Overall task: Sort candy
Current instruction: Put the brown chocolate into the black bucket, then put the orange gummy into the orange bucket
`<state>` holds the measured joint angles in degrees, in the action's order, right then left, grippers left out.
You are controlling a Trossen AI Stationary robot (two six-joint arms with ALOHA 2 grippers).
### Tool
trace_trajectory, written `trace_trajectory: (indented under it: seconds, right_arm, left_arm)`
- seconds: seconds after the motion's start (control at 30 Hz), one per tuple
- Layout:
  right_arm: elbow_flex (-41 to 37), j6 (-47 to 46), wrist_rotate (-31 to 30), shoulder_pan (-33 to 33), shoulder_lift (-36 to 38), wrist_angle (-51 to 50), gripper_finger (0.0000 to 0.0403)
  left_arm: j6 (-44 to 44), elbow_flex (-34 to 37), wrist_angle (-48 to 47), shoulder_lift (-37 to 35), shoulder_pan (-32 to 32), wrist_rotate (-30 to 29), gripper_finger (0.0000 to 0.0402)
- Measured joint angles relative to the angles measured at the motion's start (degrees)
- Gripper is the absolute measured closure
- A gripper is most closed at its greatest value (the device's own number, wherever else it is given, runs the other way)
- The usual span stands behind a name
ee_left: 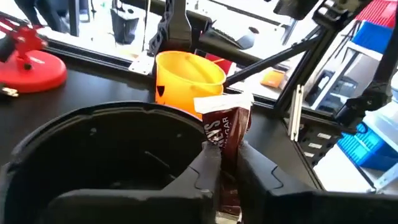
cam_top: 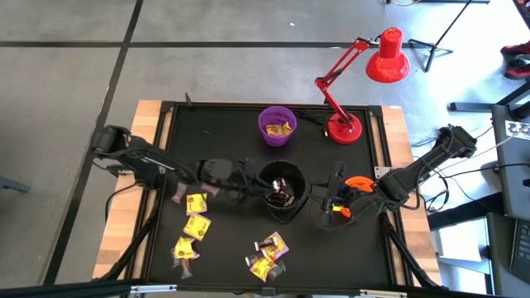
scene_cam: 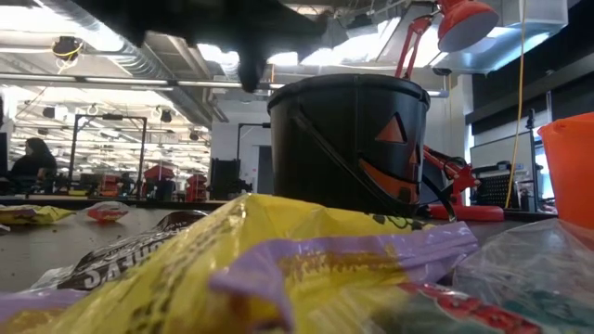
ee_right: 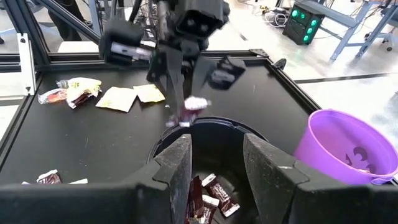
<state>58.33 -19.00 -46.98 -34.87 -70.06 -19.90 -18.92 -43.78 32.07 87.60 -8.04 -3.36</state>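
A brown candy (ee_left: 225,134) is held by the left gripper (ee_left: 227,163), right above the black bowl (cam_top: 281,192). In the left wrist view the candy is seen pinched between the two fingers (ee_left: 205,171), and it stands up tall, with its long side pointing up and down. In the right wrist view the same candy (ee_right: 189,107) is seen hanging just over the bowl's far edge. So the bowl lies straight below the candy, and only a drop seems to be needed. More brown candies (ee_right: 210,194) already lie at the bottom of the bowl.

The left arm (cam_top: 161,170) is stretched out from the left side of the counter (cam_top: 215,132) toward the middle, and its gripper is pointed down at the bowl. It is about as near to the loose pile as the right arm.

The right arm (cam_top: 414,170) is bent in from the right side. The right gripper (ee_right: 214,162) is held half open next to the black bowl, and nothing is seen between its fingers. The orange bowl (cam_top: 358,184) sits close by it.

Yellow candies (cam_top: 195,217) lie on the counter on the left, well apart from the bowls. A small mixed pile (cam_top: 268,255) lies near the front edge. Some yellow pieces can be seen in the purple bowl (cam_top: 277,126) at the back. A red lamp (cam_top: 352,79) stands beside it.
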Motion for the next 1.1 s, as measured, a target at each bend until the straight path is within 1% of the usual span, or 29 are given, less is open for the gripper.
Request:
trace_trajectory:
  seconds: [0.07, 0.2, 0.3, 0.4, 0.53, 0.6, 0.7, 0.77, 0.83, 0.9, 1.0, 1.03, 1.1]
  right_arm:
    - [0.0, -0.01, 0.0, 0.0, 0.0, 0.0, 0.026]
    - [0.0, 0.0, 0.02, 0.0, 0.02, 0.11, 0.026]
    - [0.0, -0.06, 0.67, 0.01, 0.02, 0.15, 0.026]
    - [0.0, -0.09, 1.53, 0.0, 0.03, 0.15, 0.026]
    - [0.0, -0.1, 1.55, 0.0, 0.04, 0.15, 0.026]
    - [0.0, -0.11, 1.54, 0.01, 0.04, 0.19, 0.026]
    - [0.0, -0.15, 1.55, 0.02, 0.04, 0.2, 0.026]
    - [0.0, -0.15, 1.56, 0.01, 0.04, 0.2, 0.026]
    - [0.0, -0.15, 1.57, 0.0, 0.04, 0.26, 0.026]
    - [0.0, -0.17, 1.59, 0.0, 0.04, 0.31, 0.026]
    - [0.0, -0.17, 1.6, 0.0, 0.04, 0.36, 0.026]
    - [0.0, -0.17, 1.6, 0.01, 0.04, 0.39, 0.026]
    - [0.0, -0.2, 1.6, 0.01, 0.04, 0.46, 0.026]
  left_arm:
    - [0.04, -2.63, -1.23, 2.55, 0.32, 0.56, 0.035]
    - [1.01, -8.29, -8.1, 6.67, 1.3, 0.94, 0.0295]
    - [2.01, -12.17, -14.41, 7.35, 1.98, 0.15, 0.0258]
    - [3.0, -15.37, -23.22, 6.3, 2.62, -0.34, 0.0232]
    - [3.06, -18.83, -34.62, 2.11, 2.96, -0.37, 0.022]
    - [2.87, -19.46, -40.2, -0.75, 2.7, -0.49, 0.0222]
    - [0.56, -19.48, -46.71, -5.5, 0.51, -1.2, 0.0233]
    - [-0.47, -19.53, -51.53, -9.15, -2.37, -4.63, 0.0243]
    - [-2.12, -19.53, -58.15, -12.43, -5.72, -10.81, 0.0253]
    - [-5.76, -19.53, -65.73, -14.81, -9.02, -17.6, 0.0263]
    - [-14.78, -19.5, -77.36, -16.99, -13.22, -25.55, 0.0274]
    - [-18.64, -19.53, -81.09, -17.13, -14.15, -27.36, 0.0276]
    - [-25.24, -19.19, -88.07, -16.92, -15.28, -28.73, 0.0278]
